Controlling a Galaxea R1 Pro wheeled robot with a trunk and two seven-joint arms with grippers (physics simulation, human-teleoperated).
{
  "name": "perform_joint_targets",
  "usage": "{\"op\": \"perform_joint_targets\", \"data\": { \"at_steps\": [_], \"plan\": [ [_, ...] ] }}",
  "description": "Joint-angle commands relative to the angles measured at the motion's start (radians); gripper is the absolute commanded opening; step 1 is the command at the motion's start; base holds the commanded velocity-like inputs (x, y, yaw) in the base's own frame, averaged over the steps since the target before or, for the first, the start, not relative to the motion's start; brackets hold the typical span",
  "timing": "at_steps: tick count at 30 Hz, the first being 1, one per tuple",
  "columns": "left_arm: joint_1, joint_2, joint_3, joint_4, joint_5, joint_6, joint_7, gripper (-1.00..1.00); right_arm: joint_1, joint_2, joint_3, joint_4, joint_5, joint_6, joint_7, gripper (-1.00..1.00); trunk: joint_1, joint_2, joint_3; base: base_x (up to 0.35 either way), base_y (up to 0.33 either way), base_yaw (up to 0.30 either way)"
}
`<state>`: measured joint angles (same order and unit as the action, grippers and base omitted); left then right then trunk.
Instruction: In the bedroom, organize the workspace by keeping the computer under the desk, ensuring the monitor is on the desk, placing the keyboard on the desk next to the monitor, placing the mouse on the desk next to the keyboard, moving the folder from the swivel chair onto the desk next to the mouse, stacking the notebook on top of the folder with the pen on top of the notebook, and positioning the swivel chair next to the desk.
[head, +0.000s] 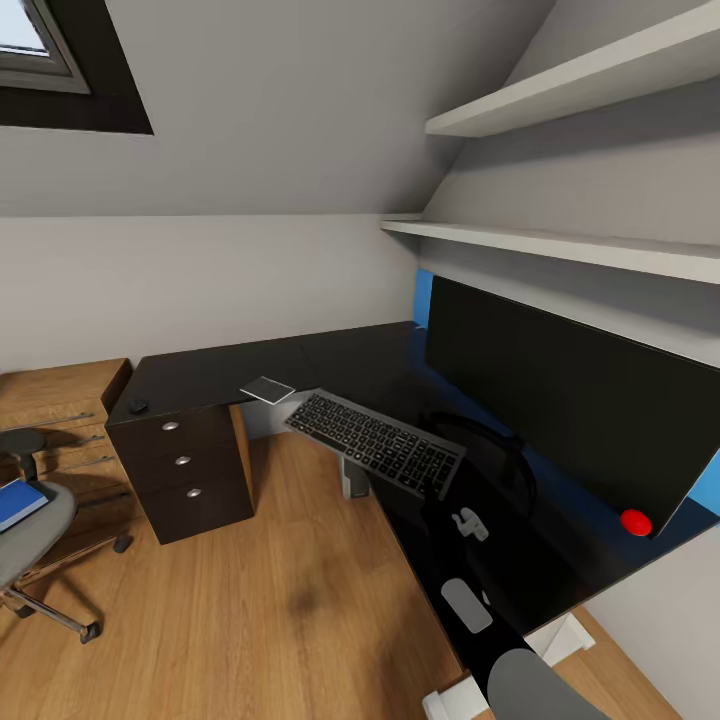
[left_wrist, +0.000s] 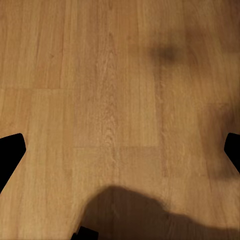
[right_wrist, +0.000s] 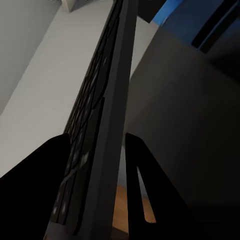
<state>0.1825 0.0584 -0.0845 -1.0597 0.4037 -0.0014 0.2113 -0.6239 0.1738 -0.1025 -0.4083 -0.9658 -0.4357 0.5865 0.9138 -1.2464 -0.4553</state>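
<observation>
Already the monitor (head: 570, 400) stands on the desk (head: 220, 375); the right claw (right_wrist: 97, 165) grips the keyboard (head: 375, 442) above its near edge. The folder (head: 18, 502) remains on the swivel chair (head: 35, 540), far left; left claw (left_wrist: 120, 150) spread.

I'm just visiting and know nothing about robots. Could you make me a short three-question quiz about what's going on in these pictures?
1. True or false: the keyboard lies flat on the desk.
2. Where is the blue folder? A) on the desk B) on the chair C) on the floor
3. Fill in: the small black mouse sits on the desk above the three ______.

Key
1. False: the right gripper holds it at one end, lifted over the desk's edge.
2. B
3. drawers
</observation>
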Motion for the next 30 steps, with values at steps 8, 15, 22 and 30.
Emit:
{"op": "perform_joint_targets", "data": {
  "at_steps": [8, 15, 22, 30],
  "plan": [
    [0.000, 0.001, -0.005, -0.002, 0.009, 0.000, 0.008, 1.00, 0.000, 0.001, -0.006, 0.000, -0.092, -0.011, -0.021, -1.00, 0.000, -0.001, -0.001, 0.000, 0.000, 0.000],
    [0.000, 0.001, -0.005, -0.002, 0.009, 0.000, 0.008, 1.00, 0.000, 0.001, -0.005, 0.034, -0.178, -0.076, -0.022, -1.00, 0.000, -0.001, -0.001, 0.000, 0.000, 0.000],
    [0.000, 0.001, -0.005, -0.002, 0.009, 0.000, 0.008, 1.00, 0.000, 0.001, -0.005, 0.045, -0.246, -0.144, -0.023, -1.00, 0.000, -0.001, -0.001, 0.000, 0.000, 0.000],
    [0.000, 0.001, -0.005, -0.002, 0.009, 0.000, 0.008, 1.00, 0.000, 0.001, -0.004, 0.057, -0.304, -0.153, -0.023, -1.00, 0.000, -0.001, -0.001, 0.000, 0.000, 0.000]
  ]
}}
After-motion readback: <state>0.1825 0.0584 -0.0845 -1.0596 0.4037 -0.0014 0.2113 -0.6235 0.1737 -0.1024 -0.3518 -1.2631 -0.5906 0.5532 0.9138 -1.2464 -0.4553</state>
